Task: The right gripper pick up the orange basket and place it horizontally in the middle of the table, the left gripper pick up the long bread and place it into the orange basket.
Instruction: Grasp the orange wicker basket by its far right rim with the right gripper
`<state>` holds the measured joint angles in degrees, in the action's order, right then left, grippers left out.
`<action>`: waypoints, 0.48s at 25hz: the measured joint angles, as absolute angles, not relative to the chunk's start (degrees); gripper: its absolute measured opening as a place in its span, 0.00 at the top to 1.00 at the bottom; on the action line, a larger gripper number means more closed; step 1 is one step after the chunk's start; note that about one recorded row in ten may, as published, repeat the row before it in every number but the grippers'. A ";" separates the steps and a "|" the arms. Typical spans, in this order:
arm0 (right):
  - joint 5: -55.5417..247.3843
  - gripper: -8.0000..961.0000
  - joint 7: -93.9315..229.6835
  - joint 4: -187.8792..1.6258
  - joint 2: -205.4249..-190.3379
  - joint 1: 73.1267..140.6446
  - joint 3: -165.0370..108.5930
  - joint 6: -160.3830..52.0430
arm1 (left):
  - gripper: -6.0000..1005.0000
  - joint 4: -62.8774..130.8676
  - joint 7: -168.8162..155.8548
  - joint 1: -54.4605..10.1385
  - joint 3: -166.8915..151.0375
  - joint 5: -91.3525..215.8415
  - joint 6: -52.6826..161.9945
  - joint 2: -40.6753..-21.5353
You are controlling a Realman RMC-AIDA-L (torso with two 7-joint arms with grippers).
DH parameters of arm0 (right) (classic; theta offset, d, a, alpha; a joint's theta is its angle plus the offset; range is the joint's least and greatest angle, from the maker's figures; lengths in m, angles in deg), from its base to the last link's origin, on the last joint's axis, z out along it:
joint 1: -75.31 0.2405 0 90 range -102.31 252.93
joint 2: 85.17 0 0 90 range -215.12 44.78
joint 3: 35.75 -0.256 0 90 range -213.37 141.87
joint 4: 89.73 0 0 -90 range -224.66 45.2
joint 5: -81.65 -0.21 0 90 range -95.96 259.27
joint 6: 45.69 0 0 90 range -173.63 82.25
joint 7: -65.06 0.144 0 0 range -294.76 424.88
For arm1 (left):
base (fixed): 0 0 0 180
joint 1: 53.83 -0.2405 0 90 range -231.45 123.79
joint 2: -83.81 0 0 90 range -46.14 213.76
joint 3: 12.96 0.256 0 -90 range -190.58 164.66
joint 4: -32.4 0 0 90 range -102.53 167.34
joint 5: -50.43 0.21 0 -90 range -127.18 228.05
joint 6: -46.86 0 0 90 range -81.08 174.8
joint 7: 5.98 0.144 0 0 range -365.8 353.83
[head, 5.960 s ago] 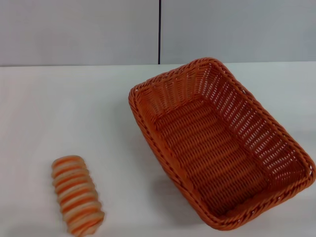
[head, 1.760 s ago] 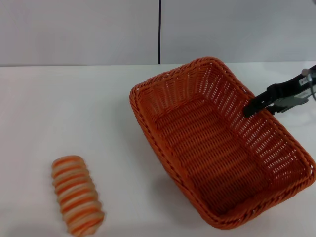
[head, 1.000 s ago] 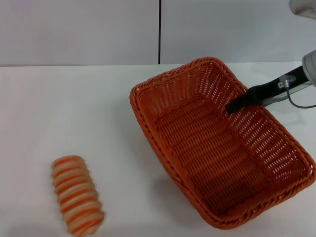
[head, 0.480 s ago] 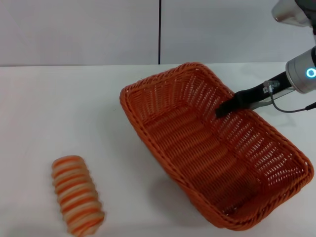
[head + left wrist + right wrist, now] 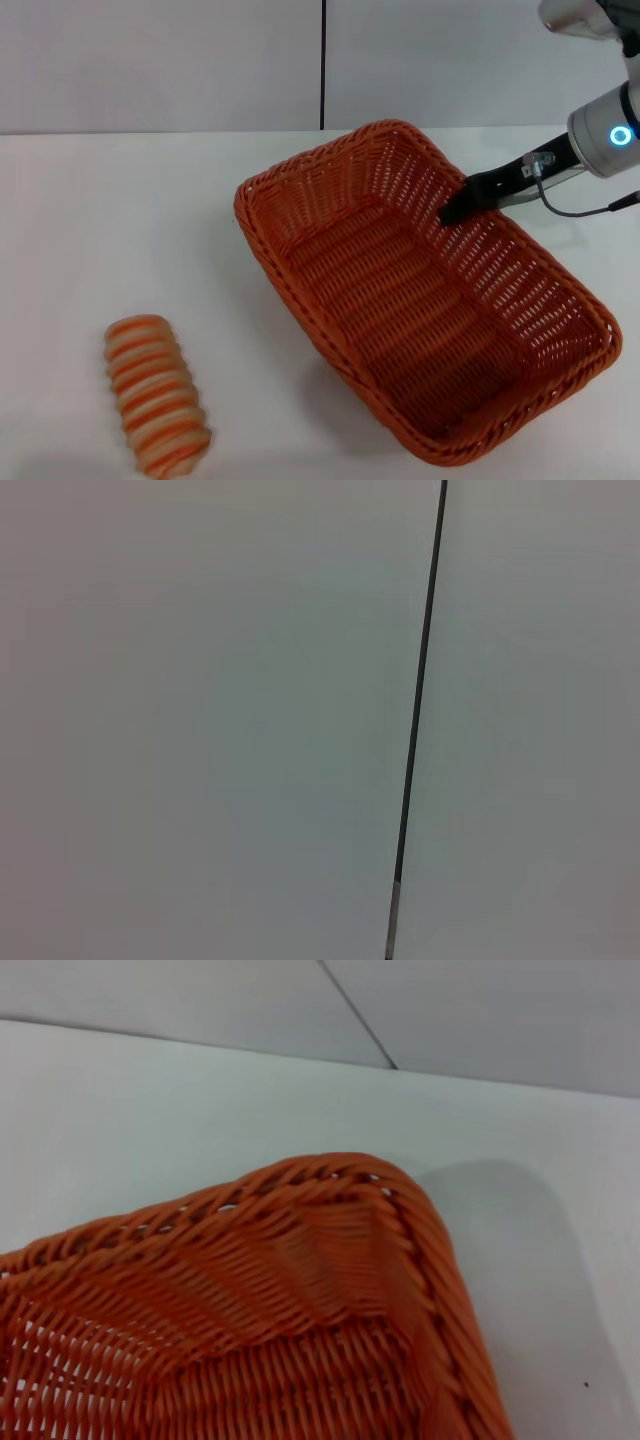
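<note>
While the right gripper is closing its fingers on the far rim of the orange basket, we see the long bread at 7 o'clock on the surface.

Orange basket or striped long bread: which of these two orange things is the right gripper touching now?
The orange basket: the right gripper rests at its far right wall. The long bread lies apart on the table, untouched.
</note>
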<state>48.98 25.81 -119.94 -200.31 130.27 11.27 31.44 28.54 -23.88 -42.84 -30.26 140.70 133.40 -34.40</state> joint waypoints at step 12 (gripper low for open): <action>47.29 0.86 13.08 -126.42 -201.01 131.90 11.40 38.20 | 0.35 28.54 -23.82 -43.25 -30.37 140.69 133.27 -34.40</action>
<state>47.29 13.08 -126.42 -201.01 131.90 11.40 38.20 28.54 -23.82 -43.25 -30.37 140.69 133.27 -34.40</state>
